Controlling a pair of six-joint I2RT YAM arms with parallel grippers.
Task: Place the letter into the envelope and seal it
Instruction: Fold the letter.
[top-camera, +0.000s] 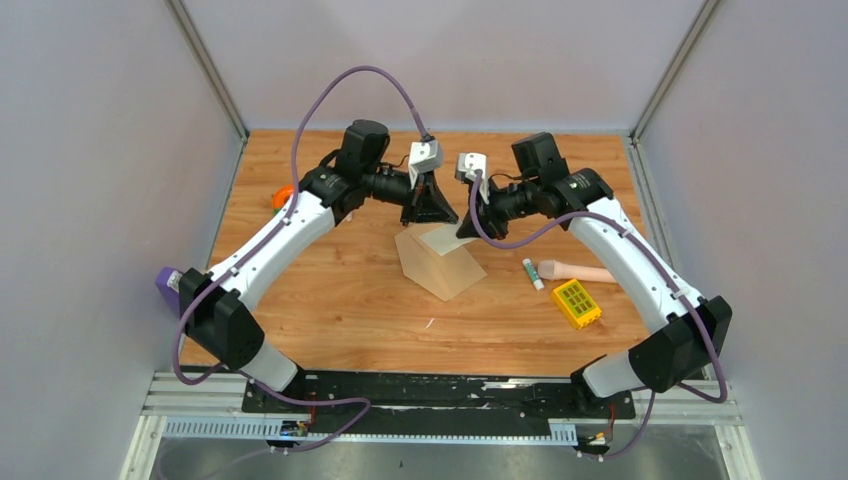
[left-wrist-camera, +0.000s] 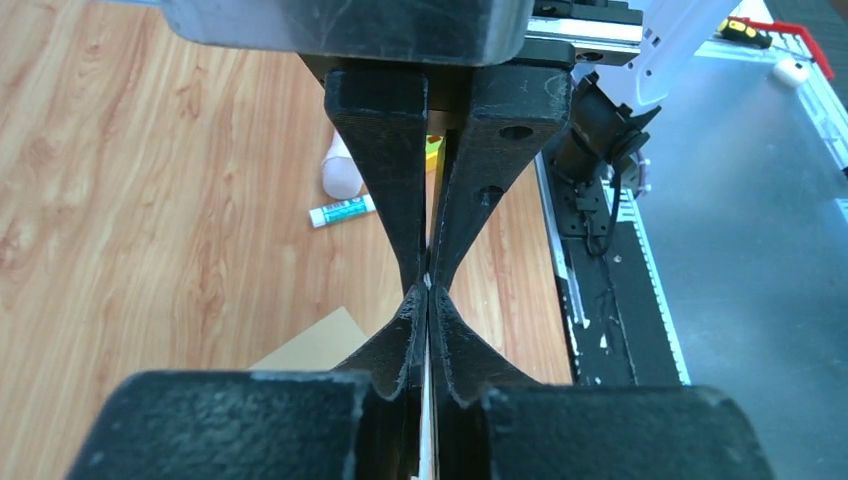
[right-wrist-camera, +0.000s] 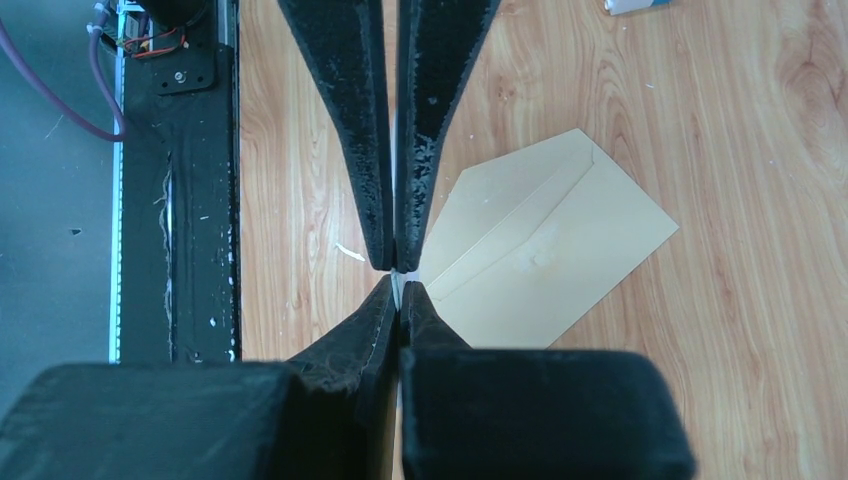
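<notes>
Top external view: the table (top-camera: 350, 300) has your envelope (top-camera: 447, 275) lying flat on it, with nothing slid in that I can see and no sealing done. The letter (top-camera: 440, 240) is lifted just over its far end. The left claw (top-camera: 432, 215) is clamped on one edge and the right claw (top-camera: 470, 228) is pinching the same edge right beside it. I'd say the pickup's done, but inserting and sealing are both left.
</notes>
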